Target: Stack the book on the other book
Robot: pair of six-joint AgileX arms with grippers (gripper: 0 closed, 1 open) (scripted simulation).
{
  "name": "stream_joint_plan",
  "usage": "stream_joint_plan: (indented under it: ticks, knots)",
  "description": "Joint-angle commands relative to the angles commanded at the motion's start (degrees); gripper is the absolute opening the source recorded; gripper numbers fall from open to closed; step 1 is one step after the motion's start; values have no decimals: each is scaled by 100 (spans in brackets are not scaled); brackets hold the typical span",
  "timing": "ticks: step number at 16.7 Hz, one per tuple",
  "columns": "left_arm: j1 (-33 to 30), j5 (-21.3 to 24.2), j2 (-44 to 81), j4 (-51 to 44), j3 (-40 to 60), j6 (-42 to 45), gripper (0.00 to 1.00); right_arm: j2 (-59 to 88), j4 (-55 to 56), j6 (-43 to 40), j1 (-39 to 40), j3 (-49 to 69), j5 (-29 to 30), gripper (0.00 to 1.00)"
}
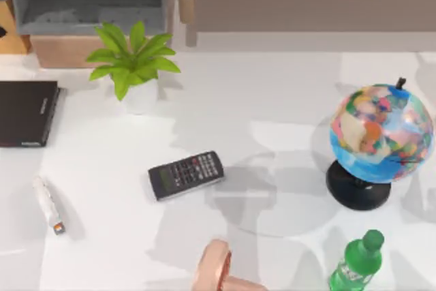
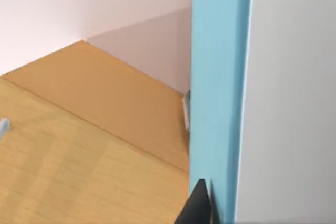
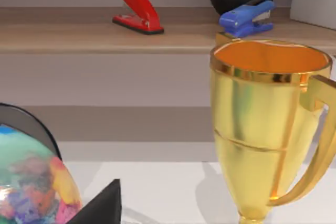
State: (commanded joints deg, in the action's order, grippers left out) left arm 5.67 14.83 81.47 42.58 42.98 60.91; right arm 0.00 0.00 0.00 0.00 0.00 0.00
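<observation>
The other book (image 1: 27, 112), thin and black, lies flat at the table's far left, cut off by the top view's left side. In the left wrist view, a teal-blue band with a pale face beside it looks like the book (image 2: 218, 93). It stands very close in front of my left gripper (image 2: 198, 208), whose dark tip overlaps the teal edge. I cannot tell whether the gripper holds it. In the right wrist view, my right gripper (image 3: 102, 208) is low over the table between the globe (image 3: 31, 182) and a gold trophy (image 3: 265, 129).
A dark calculator (image 1: 185, 175) lies mid-table. A potted plant (image 1: 133, 66) stands behind it. The globe (image 1: 378, 141) and a green bottle (image 1: 357, 264) are at the right, a white marker (image 1: 49, 206) at the left and a pink object (image 1: 214, 270) at the front. Shelves line the back.
</observation>
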Motion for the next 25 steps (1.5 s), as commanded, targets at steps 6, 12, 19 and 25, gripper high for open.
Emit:
stream_joint_plan:
  ticks: [6, 12, 19, 25]
  knots:
    - [975, 390, 360, -479, -1145, 2771, 0, 0, 0, 0, 0, 0, 0, 100]
    - [1206, 303, 1374, -977, -1186, 4000, 0, 0, 0, 0, 0, 0, 0, 100]
    - [1177, 292, 1428, -961, -1158, 4014, 0, 0, 0, 0, 0, 0, 0, 100]
    - [1175, 272, 1527, -932, -1100, 4001, 8, 0, 0, 0, 0, 0, 0, 100]
